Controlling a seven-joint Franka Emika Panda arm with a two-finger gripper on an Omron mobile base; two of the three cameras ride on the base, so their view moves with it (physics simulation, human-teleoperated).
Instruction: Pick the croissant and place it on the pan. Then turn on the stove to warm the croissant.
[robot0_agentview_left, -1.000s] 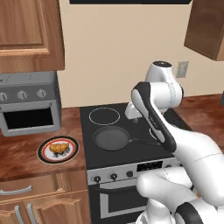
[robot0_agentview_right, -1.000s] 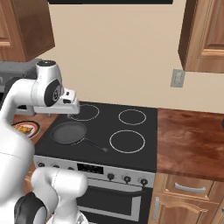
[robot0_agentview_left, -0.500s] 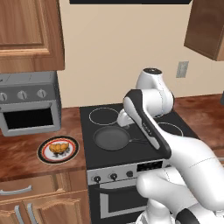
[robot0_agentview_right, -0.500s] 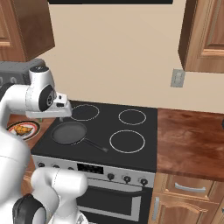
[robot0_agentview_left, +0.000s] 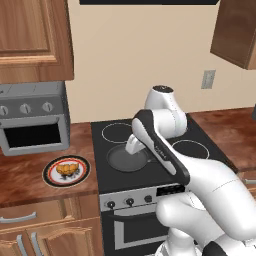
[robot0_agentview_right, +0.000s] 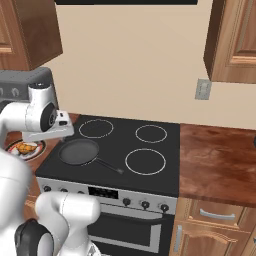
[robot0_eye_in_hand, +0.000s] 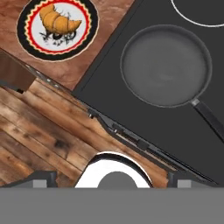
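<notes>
Over on the far left, the toaster oven (robot0_agentview_left: 34, 119) sits on the wooden counter (robot0_agentview_left: 30, 175), well left of the stove (robot0_agentview_left: 150, 150). Next along, just left of the stove, there's the plate (robot0_agentview_left: 66, 171) with its red and black rim, and the croissant (robot0_agentview_left: 68, 170) lies right on it, golden and lumpy; the hand view has it too, croissant (robot0_eye_in_hand: 58, 20) curled on the plate (robot0_eye_in_hand: 87, 17). Now onto the stove itself: the pan (robot0_agentview_left: 127, 158) sits on the front left burner, dark and empty, and in the right base view its handle points toward the stove's front right. The gripper (robot0_agentview_left: 134, 145) hangs high near the stove's front left edge, short of the pan, pointing down. In the hand view the two finger tips (robot0_eye_in_hand: 41, 177) stand at the far corners of the picture, so the jaws are spread wide with nothing between them. To the right, the other burners lie bare, and beyond the stove's right edge more wooden counter runs on under a wall outlet (robot0_agentview_right: 203, 89).
</notes>
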